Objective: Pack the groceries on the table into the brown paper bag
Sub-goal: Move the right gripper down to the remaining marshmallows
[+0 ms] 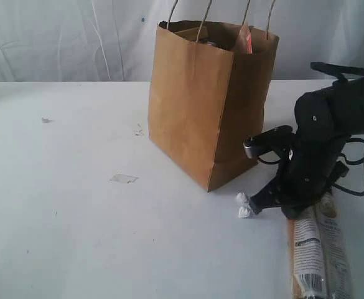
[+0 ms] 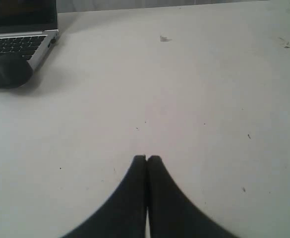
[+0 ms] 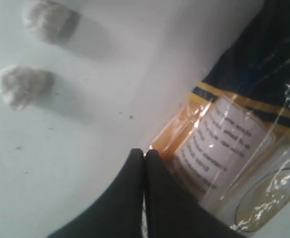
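Packet (image 1: 315, 249), right of bag (image 1: 194, 106): we judge its pickup pending. Our right gripper (image 3: 145, 153), at the packet's edge, and left gripper (image 2: 146, 157) are pinched closed, empty. Next: open right, straddle packet.

Robot lab, it seems — bare white table (image 1: 76, 237), draped pale backdrop (image 1: 63, 37), laptop (image 2: 21, 34) on it

A laptop (image 2: 21, 29) sits by a tabletop (image 2: 194, 99) edge, a dark mouse (image 2: 7, 70) just beside it; two white fluffy lumps (image 1: 244, 212) lie together; a pale flat scrap (image 1: 124, 179) lies mid-tabletop.
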You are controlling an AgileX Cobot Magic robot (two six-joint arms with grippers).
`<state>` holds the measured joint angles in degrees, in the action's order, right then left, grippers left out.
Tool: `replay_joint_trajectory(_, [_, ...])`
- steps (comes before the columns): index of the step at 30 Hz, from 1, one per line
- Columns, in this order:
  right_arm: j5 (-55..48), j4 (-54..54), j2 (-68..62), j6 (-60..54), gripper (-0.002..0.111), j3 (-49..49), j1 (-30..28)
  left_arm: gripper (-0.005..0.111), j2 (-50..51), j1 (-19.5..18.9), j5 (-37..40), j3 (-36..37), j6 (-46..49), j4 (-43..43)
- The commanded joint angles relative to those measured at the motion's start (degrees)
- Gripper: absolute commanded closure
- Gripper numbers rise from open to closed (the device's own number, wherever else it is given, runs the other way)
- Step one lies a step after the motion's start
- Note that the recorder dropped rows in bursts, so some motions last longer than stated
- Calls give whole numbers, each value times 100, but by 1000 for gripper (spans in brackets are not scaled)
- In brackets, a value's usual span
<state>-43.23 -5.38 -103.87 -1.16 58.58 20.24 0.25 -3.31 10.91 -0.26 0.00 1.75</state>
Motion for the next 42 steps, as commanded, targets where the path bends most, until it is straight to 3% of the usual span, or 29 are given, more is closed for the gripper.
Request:
replay_joint_trajectory(1, [63, -346, -7, 298, 108, 0, -32, 107, -25, -1, -22, 26, 0, 33])
replay_joint_trajectory(14, [501, 398, 992, 252, 108, -49, -32, 107, -25, -1, -22, 26, 0, 33])
replay_joint_trajectory(17, [1278, 616, 1423, 252, 108, -451, 17, 107, -25, -1, -22, 26, 0, 33])
replay_joint_trajectory(24, [4210, 847, 2392, 312, 108, -2093, 363, 107, -25, -1, -22, 26, 0, 33])
replay_joint_trajectory(32, [4475, 846, 2518, 441, 107, -2394, 668, 107, -25, -1, -22, 26, 0, 33])
replay_joint_trajectory(36, [4499, 836, 2365, 391, 91, -2394, 718, 107, -25, -1, -22, 26, 0, 33])
replay_joint_trajectory(40, [4615, 836, 2057, 379, 67, -2394, 718, 107, -25, -1, -22, 26, 0, 33])
replay_joint_trajectory(42, [4793, 825, 1901, 379, 64, -2382, 718, 107, -25, -1, -22, 26, 0, 33])
